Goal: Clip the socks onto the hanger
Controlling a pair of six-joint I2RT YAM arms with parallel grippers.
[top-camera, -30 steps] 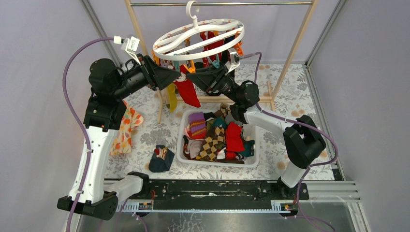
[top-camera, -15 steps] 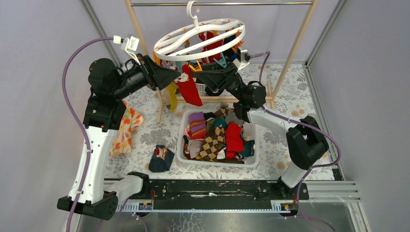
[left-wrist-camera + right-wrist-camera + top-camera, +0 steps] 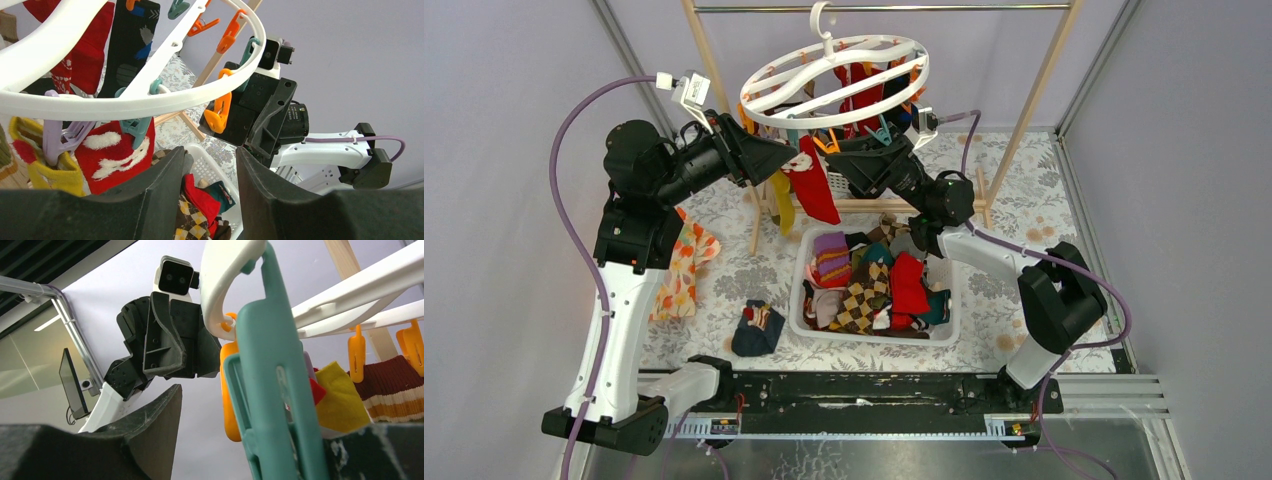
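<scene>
Hanger (image 3: 125, 102) near level, long axis left-right, hook up; left pincer (image 3: 210, 155) parted, empty; right pincer (image 3: 260, 415) parted around teal clip (image 3: 272, 370)

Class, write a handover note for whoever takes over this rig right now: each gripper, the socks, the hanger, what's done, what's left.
Left gripper: open, empty, beside the clipped red sock.
Right gripper: open, a teal clip between its fingers.
Hanger: hooked on the rod.
Done: red sock, yellow sock and a few more clipped.
Left: the socks in the basket, plus one dark sock on the table.
</scene>
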